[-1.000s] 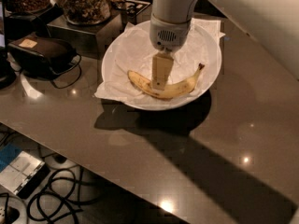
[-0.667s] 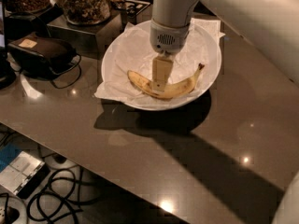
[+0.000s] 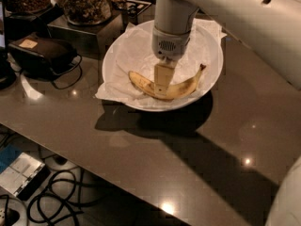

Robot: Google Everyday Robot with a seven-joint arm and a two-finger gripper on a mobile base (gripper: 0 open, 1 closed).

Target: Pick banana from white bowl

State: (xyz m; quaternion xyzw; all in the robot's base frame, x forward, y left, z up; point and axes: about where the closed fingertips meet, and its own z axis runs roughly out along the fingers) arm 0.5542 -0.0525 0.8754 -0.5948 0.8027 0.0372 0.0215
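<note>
The banana [image 3: 183,87], yellow with brown speckles and a dark stem tip pointing right, lies curved in the front part of the white bowl [image 3: 209,79]. The bowl is wide, shallow and lined with crumpled white paper. It stands on a dark glossy table. My gripper [image 3: 162,81] reaches straight down from the white arm into the bowl. It sits at the middle of the banana and covers that part of it. The banana still rests on the paper.
Glass jars of snacks [image 3: 84,4] stand on a dark box behind the bowl at the left. A black pouch with a cable [image 3: 44,53] lies at the left. The table's front edge [image 3: 94,171] runs diagonally, with cables on the floor below.
The gripper stays at the banana's middle and the banana has not moved. The upper arm has shifted slightly, and the gripper has moved lower and closed a little.
</note>
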